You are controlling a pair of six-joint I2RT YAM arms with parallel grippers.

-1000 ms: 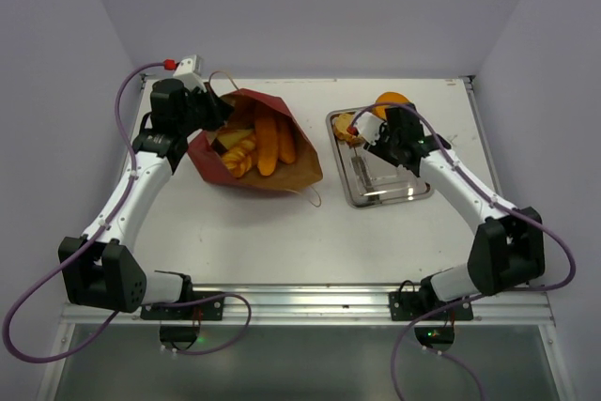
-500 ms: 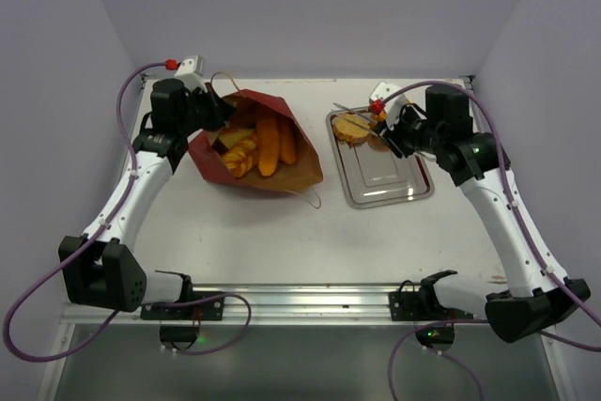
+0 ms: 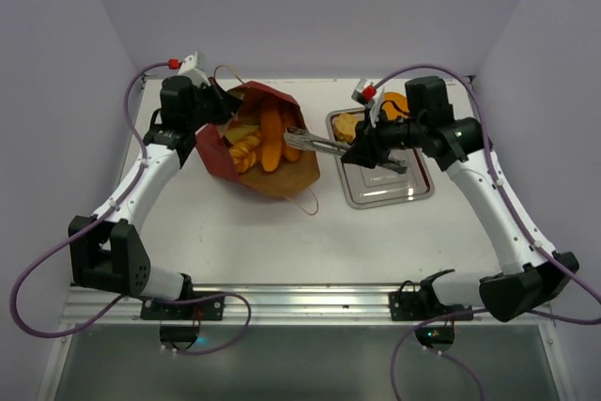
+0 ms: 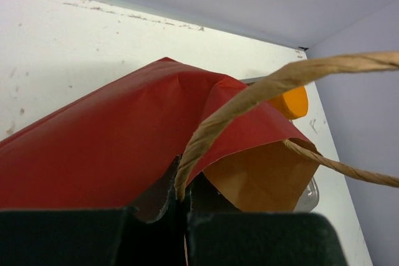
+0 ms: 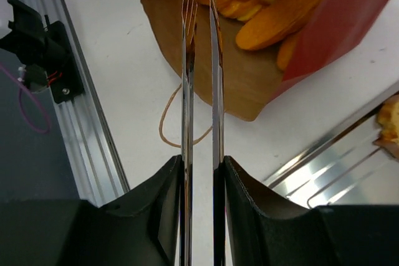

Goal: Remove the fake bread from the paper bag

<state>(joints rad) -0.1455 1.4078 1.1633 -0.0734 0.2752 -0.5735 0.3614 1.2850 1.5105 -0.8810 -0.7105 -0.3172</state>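
Observation:
The red paper bag [image 3: 218, 150] lies on its side with its brown inside [image 3: 282, 174] open toward the right. In it lie two orange loaves [image 3: 271, 138] and a golden braided piece [image 3: 246, 149]. My left gripper [image 3: 214, 106] is shut on the bag's handle [image 4: 249, 98] at the top edge and holds the mouth up. My right gripper [image 3: 362, 148] is shut on metal tongs [image 3: 319, 145], whose slightly parted tips reach the bag mouth beside the loaves [image 5: 287, 14]. A golden piece [image 3: 348, 126] and an orange bun [image 3: 395, 100] sit at the far end of the steel tray [image 3: 387, 192].
The bag's second loop handle [image 3: 308, 196] lies on the table in front of the bag. The tray stands right of the bag. Purple walls close in the back and both sides. An aluminium rail [image 5: 68, 79] runs along the near edge.
My right arm has swung left from the tray to the bag mouth with the tongs, leaving a golden piece on the tray. My left gripper has shifted slightly right, still holding the handle.

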